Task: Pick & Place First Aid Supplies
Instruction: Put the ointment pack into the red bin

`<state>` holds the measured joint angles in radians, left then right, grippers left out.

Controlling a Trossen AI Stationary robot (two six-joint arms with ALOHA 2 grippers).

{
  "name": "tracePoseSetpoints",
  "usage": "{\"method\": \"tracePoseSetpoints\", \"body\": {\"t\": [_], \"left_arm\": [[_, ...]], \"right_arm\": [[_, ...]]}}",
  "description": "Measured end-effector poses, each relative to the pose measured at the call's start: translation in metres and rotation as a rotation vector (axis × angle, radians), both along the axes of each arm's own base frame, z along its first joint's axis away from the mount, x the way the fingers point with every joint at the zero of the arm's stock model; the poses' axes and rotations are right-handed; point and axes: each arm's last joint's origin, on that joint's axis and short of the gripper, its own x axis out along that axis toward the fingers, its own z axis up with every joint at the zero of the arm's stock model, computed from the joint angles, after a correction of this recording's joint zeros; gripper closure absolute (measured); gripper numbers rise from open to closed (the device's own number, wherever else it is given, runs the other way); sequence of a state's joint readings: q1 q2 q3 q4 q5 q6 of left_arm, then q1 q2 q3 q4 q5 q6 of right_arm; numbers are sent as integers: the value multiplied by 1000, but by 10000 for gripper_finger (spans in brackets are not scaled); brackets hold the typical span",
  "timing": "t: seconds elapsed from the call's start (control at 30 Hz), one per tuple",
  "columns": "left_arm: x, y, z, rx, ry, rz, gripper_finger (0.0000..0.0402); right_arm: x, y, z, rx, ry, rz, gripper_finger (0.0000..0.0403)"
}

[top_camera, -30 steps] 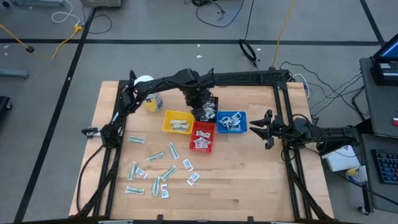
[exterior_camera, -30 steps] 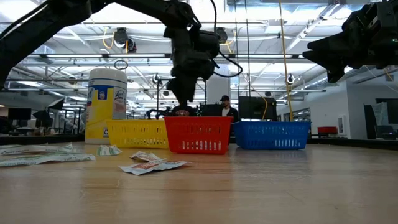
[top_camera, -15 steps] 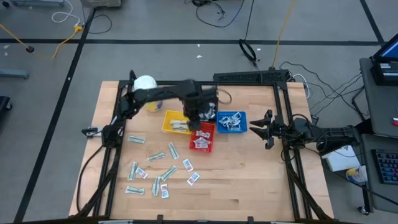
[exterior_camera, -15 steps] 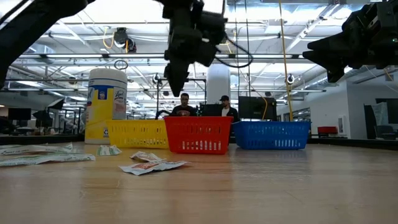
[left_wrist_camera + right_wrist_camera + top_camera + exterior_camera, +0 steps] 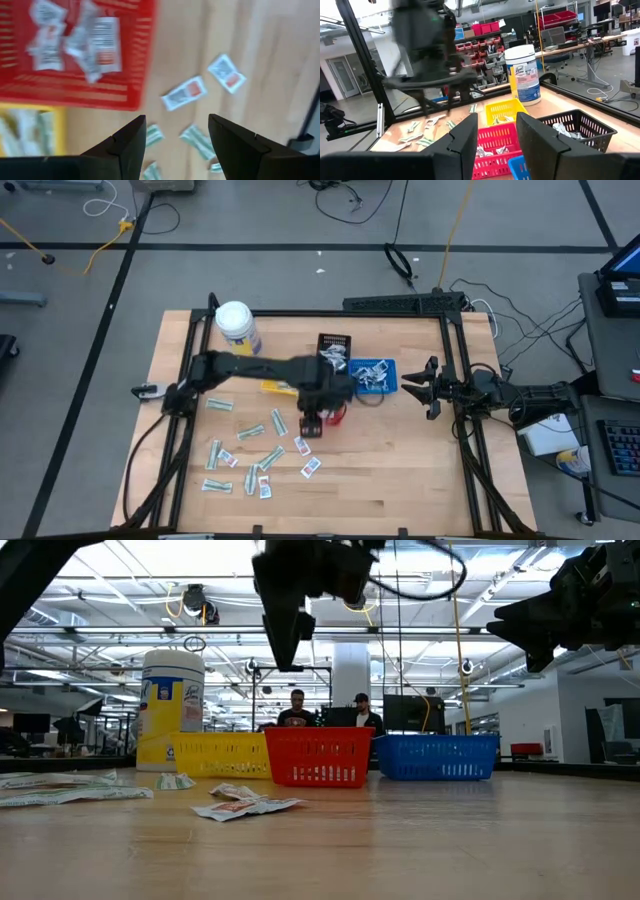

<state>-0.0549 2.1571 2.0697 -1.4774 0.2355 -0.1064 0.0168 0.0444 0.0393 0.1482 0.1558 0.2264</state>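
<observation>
Several first aid packets [image 5: 250, 448] lie loose on the wood at the near left; two white slips with red marks [image 5: 185, 93] and green wrappers [image 5: 198, 141] show below my left gripper. More packets lie in the red tray [image 5: 75, 50], the yellow tray [image 5: 276, 387] and the blue tray [image 5: 375, 376]. My left gripper [image 5: 177, 142] hangs open and empty, pointing down, above the red tray's near rim [image 5: 337, 414]. My right gripper [image 5: 421, 388] waits open at the right, raised and level.
A white jar with a yellow label [image 5: 237, 326] stands at the far left. A black tray [image 5: 336, 345] sits behind the red and blue ones. Bare wood stretches across the near right of the table. Two people [image 5: 297, 710] stand in the room beyond the far edge.
My left gripper has swung from beside the black tray toward the table's near edge, passing over the red tray and rolling somewhat. It has stayed open and empty. No packet has moved.
</observation>
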Motion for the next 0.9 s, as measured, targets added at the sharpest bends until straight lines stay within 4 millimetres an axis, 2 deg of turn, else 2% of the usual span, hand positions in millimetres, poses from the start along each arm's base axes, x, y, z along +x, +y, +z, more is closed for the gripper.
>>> {"method": "tracePoseSetpoints", "body": {"t": [0.3, 0.5, 0.63, 0.73, 0.9], "left_arm": [[-6, -75, 0, -11, -37, -65, 181], [-14, -110, 0, -21, -44, -83, 179], [-17, -121, 0, -25, -41, -64, 177], [-14, -121, -1, -29, -37, 28, 176], [-2, -123, -23, -16, 15, 195, 176]], "right_arm": [[0, 0, 0, 0, 0, 0, 273], [0, 0, 0, 0, 0, 0, 273], [0, 0, 0, 0, 0, 0, 273], [0, 0, 0, 0, 0, 0, 273], [0, 0, 0, 0, 1, 0, 273]]}}
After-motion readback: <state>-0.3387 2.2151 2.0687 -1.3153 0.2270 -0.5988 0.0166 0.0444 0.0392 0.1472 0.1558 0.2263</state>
